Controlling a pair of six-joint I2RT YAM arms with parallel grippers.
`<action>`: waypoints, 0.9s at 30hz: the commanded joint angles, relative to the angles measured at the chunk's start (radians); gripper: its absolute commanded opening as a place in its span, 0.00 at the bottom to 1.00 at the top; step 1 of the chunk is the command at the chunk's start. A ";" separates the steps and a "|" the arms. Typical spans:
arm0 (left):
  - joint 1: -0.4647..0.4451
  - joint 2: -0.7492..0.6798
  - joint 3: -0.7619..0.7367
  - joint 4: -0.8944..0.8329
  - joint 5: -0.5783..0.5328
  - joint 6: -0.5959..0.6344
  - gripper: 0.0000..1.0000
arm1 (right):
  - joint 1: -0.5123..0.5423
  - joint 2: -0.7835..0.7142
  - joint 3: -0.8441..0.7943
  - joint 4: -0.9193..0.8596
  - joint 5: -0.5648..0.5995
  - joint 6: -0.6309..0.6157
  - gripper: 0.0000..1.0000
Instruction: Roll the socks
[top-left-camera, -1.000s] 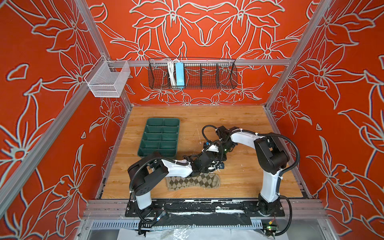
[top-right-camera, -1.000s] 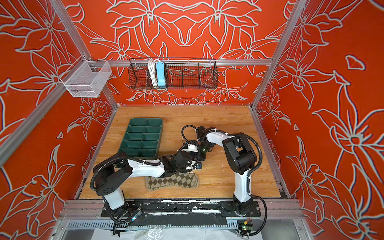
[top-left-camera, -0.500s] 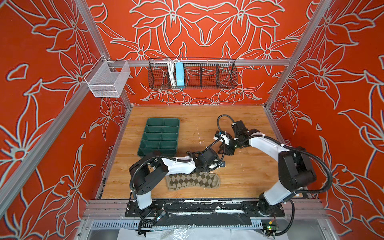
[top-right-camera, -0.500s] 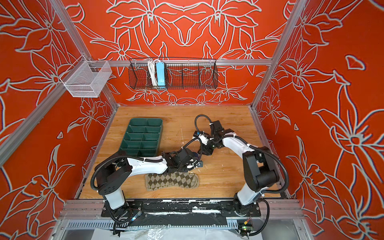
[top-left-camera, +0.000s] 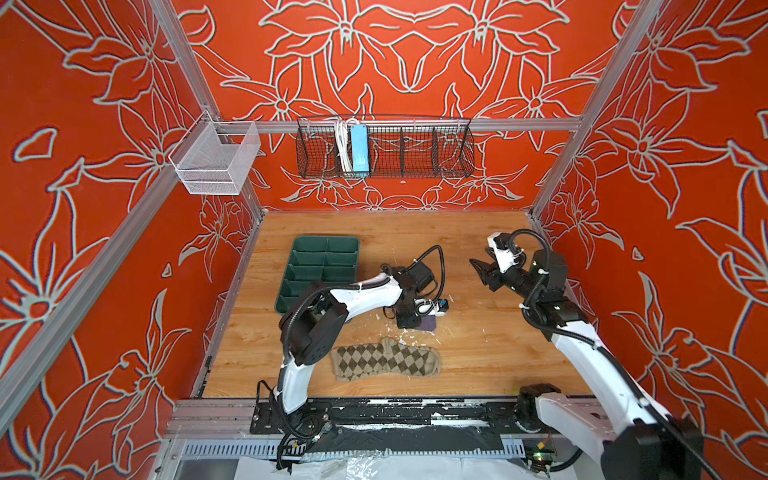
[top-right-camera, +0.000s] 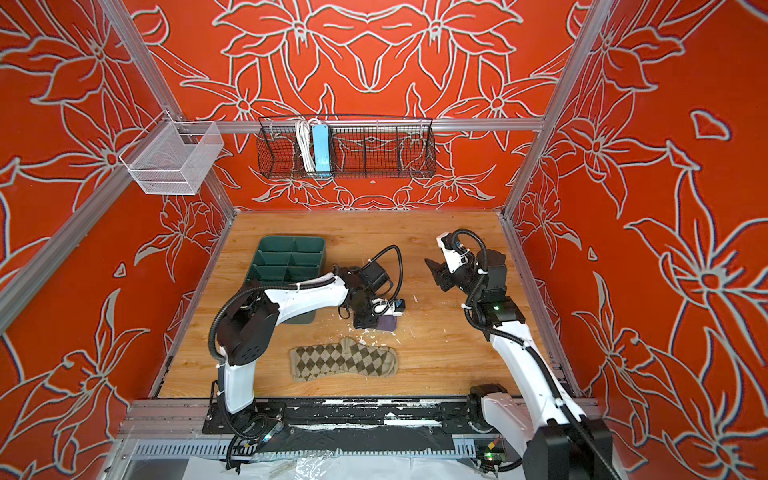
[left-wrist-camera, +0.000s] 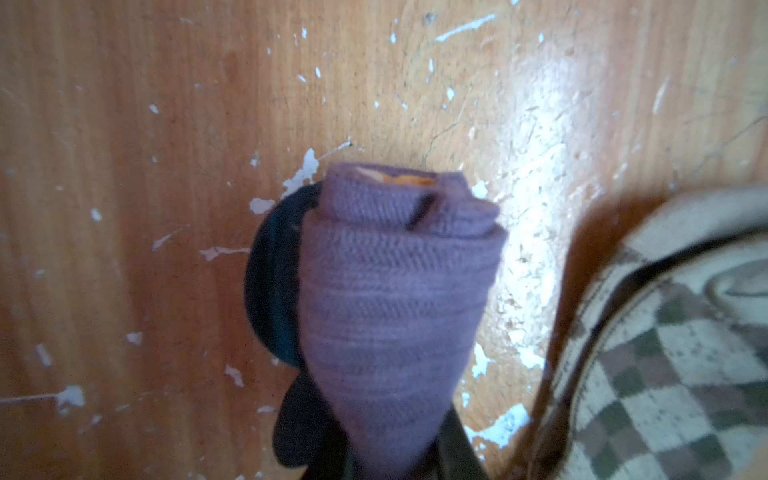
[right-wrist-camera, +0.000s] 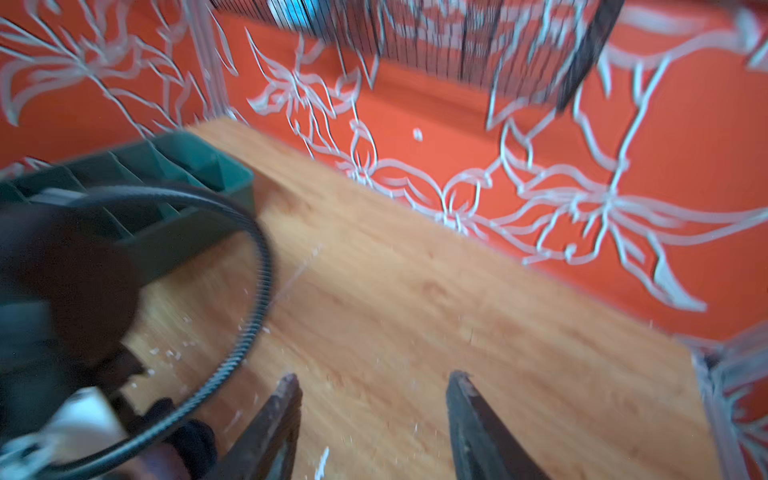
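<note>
The purple sock (left-wrist-camera: 395, 291) is rolled into a tight bundle, with a bit of yellow cuff at its far end and navy fabric at its side. My left gripper (top-left-camera: 415, 324) points down at the table and is shut on this roll (top-left-camera: 429, 323), whose fabric hides most of the jaws in the left wrist view. The beige argyle sock (top-left-camera: 386, 359) lies flat and unrolled near the front edge in both top views (top-right-camera: 345, 360). My right gripper (top-left-camera: 479, 272) hangs above the table at the right, open and empty, its two fingertips apart (right-wrist-camera: 374, 378).
A green compartment tray (top-left-camera: 324, 266) stands at the back left, partly under my left arm. A black wire basket (top-left-camera: 384, 145) and a white mesh basket (top-left-camera: 216, 160) hang on the walls. White flecks dot the wooden table (top-left-camera: 478, 353).
My right gripper has let go of the purple roll, opened, and pulled back up and to the right. My left gripper has closed tighter on the roll and turned to point down, its wrist swinging toward the back.
</note>
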 joint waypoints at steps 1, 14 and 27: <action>0.034 0.140 0.088 -0.284 0.148 -0.032 0.18 | 0.035 -0.038 0.019 -0.070 -0.089 -0.061 0.58; 0.091 0.366 0.379 -0.458 0.165 -0.104 0.22 | 0.525 0.034 -0.012 -0.466 0.279 -0.757 0.64; 0.110 0.433 0.461 -0.513 0.232 -0.092 0.22 | 0.667 0.412 -0.107 -0.025 0.519 -0.811 0.65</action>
